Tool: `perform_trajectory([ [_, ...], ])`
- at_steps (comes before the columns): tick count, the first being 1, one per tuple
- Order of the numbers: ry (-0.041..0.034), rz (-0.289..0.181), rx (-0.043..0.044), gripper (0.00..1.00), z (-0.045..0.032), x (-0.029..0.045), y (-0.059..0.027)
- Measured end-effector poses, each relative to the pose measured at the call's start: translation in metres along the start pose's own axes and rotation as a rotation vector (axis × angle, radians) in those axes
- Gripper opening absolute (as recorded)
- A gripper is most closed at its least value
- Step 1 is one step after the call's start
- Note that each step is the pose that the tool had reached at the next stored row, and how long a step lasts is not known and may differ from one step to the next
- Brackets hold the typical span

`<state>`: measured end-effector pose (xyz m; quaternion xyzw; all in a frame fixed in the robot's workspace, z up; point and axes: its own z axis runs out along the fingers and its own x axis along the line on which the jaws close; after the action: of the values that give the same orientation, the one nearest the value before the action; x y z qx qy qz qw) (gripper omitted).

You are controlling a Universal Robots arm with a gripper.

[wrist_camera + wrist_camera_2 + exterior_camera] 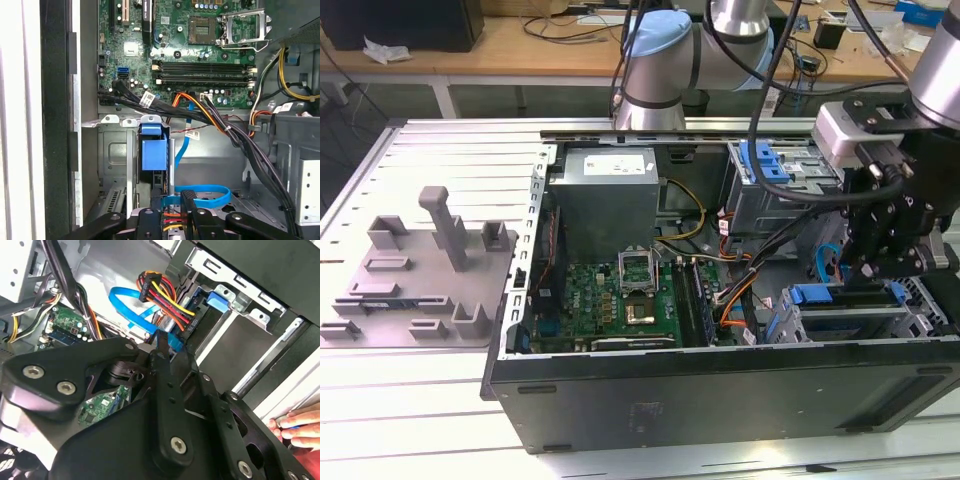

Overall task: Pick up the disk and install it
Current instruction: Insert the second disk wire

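Observation:
My gripper (872, 272) hangs low inside the open computer case (720, 390), at the front corner on the exterior view's right. Its black fingers (161, 347) stand partly open with nothing held between them. They point down beside a looped blue data cable (207, 194) and a plug with red, yellow and orange wires (167, 297). Just below the gripper (186, 201) a flat grey slab with a blue plastic edge, apparently the disk (850, 322), lies in the drive bay. Much of it is hidden by the gripper (167, 342) and the bay's walls.
The grey drive cage with a blue latch (152, 150) stands beside the fingers. A second cage with a blue clip (767, 160) sits at the back. The motherboard (620, 300) and power supply box (605, 195) lie toward the exterior view's left. A person's hand (298, 426) is beyond the case's edge.

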<state>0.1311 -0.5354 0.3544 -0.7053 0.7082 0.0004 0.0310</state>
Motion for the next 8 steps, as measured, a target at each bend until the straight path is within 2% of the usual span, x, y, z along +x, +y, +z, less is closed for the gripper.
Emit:
perform_trajectory([
  [3,0.0017,0.000,0.0065,0.30,-0.0045,-0.0047,0.0061],
  [6,0.0044,-0.001,0.0097,0.30,-0.0055,-0.0074,0.0120],
  [7,0.0052,-0.001,0.0106,0.29,-0.0060,-0.0086,0.0138],
  [8,0.0056,-0.001,0.0122,0.22,-0.0070,-0.0106,0.0164],
])
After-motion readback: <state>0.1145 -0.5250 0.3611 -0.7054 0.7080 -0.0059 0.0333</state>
